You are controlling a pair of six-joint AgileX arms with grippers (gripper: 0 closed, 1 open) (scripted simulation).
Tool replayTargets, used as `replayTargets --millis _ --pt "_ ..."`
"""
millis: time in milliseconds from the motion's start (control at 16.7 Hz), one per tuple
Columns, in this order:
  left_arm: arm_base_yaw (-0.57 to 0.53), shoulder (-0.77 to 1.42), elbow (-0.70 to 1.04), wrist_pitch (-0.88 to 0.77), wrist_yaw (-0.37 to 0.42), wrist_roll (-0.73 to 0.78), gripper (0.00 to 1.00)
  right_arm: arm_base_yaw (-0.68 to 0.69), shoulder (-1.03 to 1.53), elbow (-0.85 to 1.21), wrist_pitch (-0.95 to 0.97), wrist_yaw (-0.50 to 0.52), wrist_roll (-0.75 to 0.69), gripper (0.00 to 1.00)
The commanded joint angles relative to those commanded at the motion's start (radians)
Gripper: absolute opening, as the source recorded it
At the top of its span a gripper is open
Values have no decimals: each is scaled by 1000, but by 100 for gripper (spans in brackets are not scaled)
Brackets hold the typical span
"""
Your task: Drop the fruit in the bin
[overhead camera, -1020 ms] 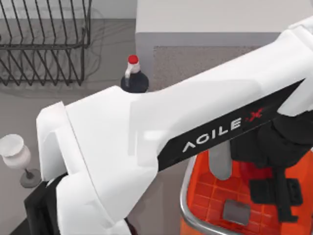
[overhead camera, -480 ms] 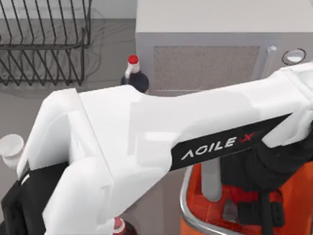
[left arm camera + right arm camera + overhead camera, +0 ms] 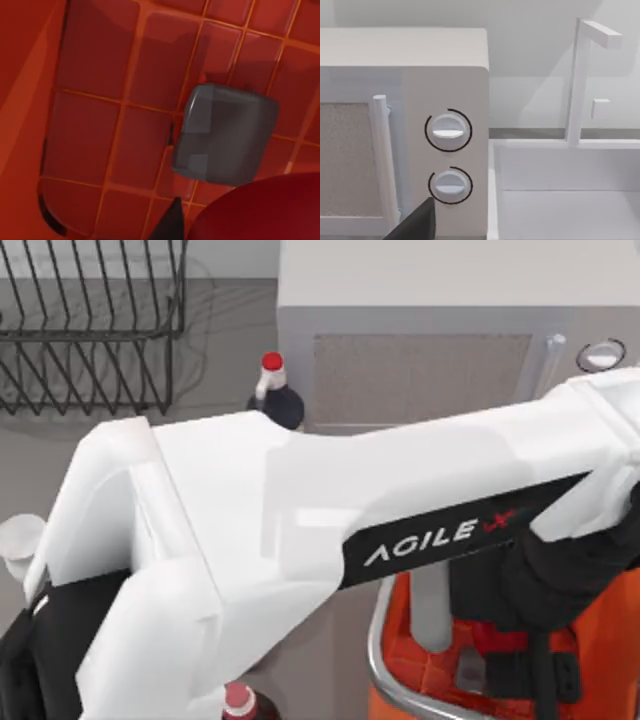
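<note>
**Hovering over the bin floor with the fruit at the fingers**

Hanging low inside the bin (image 3: 385,640), the left gripper (image 3: 520,665) sits just above the grey square (image 3: 225,135) at the bin's centre; how far its dark fingers are spread, and whether they grip anything, cannot be told. In the left wrist view a glossy red curve of the fruit (image 3: 265,210) shows close to the camera, beside the grey square and over the gridded floor. A sloping orange wall of the bin rises near the square on one side, with several bare grid cells between them. From above, the bin's silver-grey rim curves round the gripper, which stands apart from it.

Outside the bin, the left arm's white link crosses toward a microwave (image 3: 420,330). A red-capped dark bottle (image 3: 275,395) stands beside the microwave, with a black wire rack (image 3: 90,330) farther off.

The right arm's wrist camera faces the microwave's two dials (image 3: 448,131).
</note>
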Motion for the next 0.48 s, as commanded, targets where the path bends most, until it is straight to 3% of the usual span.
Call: replayTargets --millis 480 --pt "0 0 0 0 0 0 83 0 0 0 0 0 0 100"
